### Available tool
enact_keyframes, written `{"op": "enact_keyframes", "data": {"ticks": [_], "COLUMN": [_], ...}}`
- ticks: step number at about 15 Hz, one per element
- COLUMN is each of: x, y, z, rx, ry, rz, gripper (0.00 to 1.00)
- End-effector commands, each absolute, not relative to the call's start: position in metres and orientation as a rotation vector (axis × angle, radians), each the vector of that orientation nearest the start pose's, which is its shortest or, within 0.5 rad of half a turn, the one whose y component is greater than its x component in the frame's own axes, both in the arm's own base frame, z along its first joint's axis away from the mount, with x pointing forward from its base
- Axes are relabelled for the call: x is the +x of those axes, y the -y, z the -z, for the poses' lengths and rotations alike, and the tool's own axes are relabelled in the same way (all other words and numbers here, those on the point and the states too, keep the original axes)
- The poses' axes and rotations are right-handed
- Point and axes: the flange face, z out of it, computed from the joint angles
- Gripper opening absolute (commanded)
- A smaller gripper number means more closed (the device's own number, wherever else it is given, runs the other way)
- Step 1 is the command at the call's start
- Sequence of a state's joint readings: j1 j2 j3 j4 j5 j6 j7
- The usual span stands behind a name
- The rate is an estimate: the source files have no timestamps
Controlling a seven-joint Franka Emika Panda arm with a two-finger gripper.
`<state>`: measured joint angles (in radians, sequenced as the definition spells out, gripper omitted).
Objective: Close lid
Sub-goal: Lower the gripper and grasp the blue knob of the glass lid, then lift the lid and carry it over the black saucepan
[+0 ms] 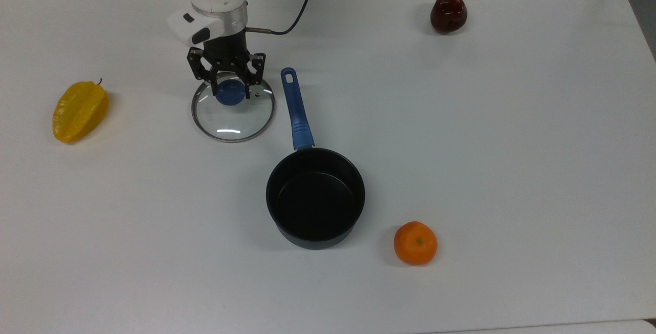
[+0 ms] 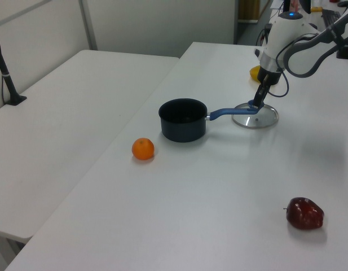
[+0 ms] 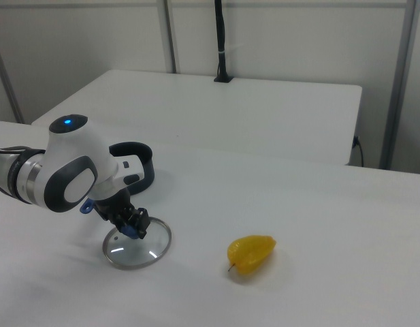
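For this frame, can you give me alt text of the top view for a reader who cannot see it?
A robot gripper straddles the blue knob of a glass lid lying on a white table, beside an open dark saucepan. A yellow starfruit, an orange and a dark red apple sit apart.

Pot handle (image 1: pixel 296 111) just beside lid (image 1: pixel 233 119)

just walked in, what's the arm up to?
The gripper is down at the blue knob of the lid, fingers open on either side of it. The lid lies flat on the table beside the pot, which is uncovered. A starfruit, an orange and a dark red fruit sit apart, untouched.
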<state>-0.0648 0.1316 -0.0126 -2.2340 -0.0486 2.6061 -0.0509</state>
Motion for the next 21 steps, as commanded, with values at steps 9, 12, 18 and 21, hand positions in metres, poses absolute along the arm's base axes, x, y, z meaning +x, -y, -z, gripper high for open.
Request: {"op": "enact_keyframes", "data": {"ticks": [9, 12, 18, 21], "x": [0.602, 0.621, 0.656, 0.665], "y": [0.061, 0.061, -0.001, -0.036], "z": [-0.422, -0.470, -0.558, -0.556], "rx": [-3.155, -3.150, -3.127, -3.122], "ry": [-0.144, -0.172, -0.048, 0.040], "rz": [0.409, 0.412, 0.487, 0.510], "gripper": [0.39, 0.39, 0.39, 0.39]}}
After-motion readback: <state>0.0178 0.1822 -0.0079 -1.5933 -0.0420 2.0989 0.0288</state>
